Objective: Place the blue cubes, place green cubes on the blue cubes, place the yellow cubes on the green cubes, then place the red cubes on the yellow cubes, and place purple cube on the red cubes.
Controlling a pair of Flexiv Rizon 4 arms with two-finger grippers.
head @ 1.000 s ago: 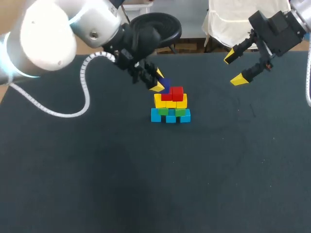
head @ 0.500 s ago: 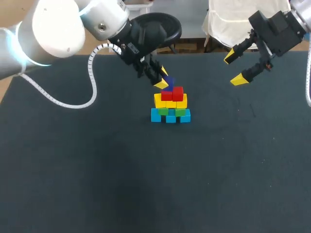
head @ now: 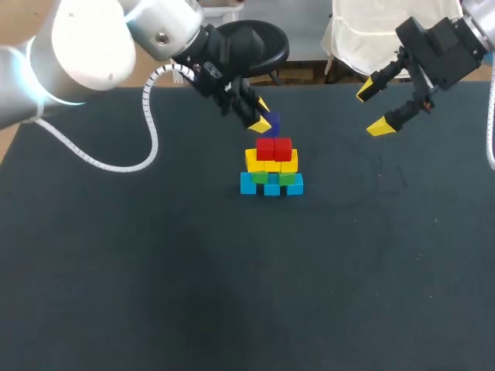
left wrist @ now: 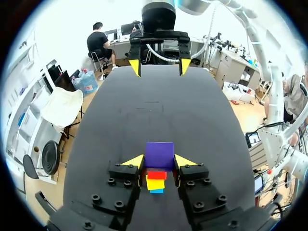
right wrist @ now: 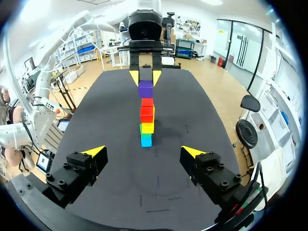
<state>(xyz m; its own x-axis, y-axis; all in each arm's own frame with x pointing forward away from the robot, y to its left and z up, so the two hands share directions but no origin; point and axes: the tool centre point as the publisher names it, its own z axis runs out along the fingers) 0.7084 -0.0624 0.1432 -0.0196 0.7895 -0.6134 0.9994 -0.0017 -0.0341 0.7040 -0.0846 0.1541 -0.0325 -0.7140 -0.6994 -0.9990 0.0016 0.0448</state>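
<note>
Purple cube (left wrist: 160, 154) — in L gripper (left wrist: 160, 161)

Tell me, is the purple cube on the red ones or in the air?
In the air: the left gripper holds the purple cube just above the red cubes, not touching.
</note>
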